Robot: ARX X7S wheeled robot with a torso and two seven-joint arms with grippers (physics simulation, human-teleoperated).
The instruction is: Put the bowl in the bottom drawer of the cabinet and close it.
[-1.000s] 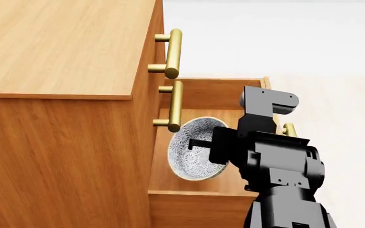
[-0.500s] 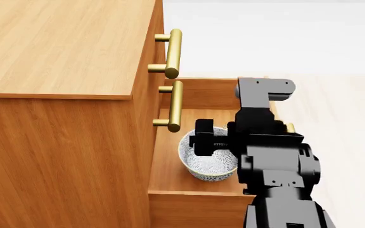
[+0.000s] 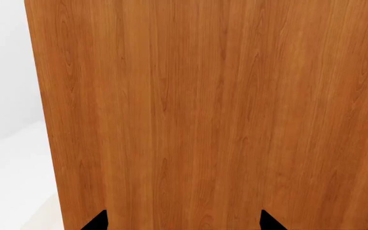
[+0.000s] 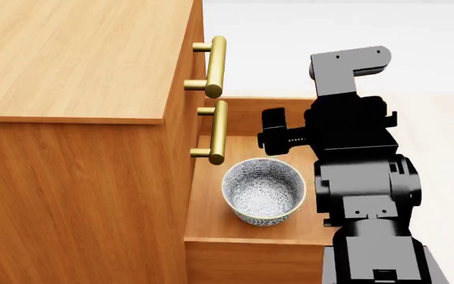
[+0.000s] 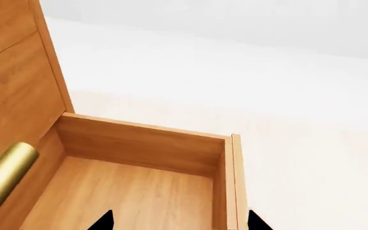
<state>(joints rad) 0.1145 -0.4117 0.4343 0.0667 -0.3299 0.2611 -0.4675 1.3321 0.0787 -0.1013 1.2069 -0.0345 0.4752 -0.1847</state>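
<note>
The bowl [image 4: 263,190] now sits upright on the floor of the bottom drawer [image 4: 211,204], near its front-left area, mouth up. 1.0 s ago it was tilted on edge in the right gripper's grasp; 0.5 s ago it was level with the gripper still over it. Now the right gripper [image 4: 273,135] has let go and lifted clear, hanging above and behind the bowl, no contact. Its tips read as spread apart in the right wrist view, with nothing between them. So the placing part looks done; what is left, by my read, is pushing the drawer shut.

Drawer is still pulled fully out from the cabinet [image 4: 77,118]. Its own handle is mostly hidden behind the right arm, so a push point on the front is hard to pick from the head view. The 2 upper drawer handles [image 4: 215,94] stand just left of the bowl, overhanging the drawer's left edge.

Right wrist view shows the far drawer corner and floor beyond, with the cabinet's side and a gold handle at the left; the bowl is out of its frame. Left wrist view is filled by a cabinet panel [image 3: 203,115]; the left gripper [image 3: 182,223] shows 2 dark tips set apart, empty, close to the wood. Left arm not seen in the head view.
</note>
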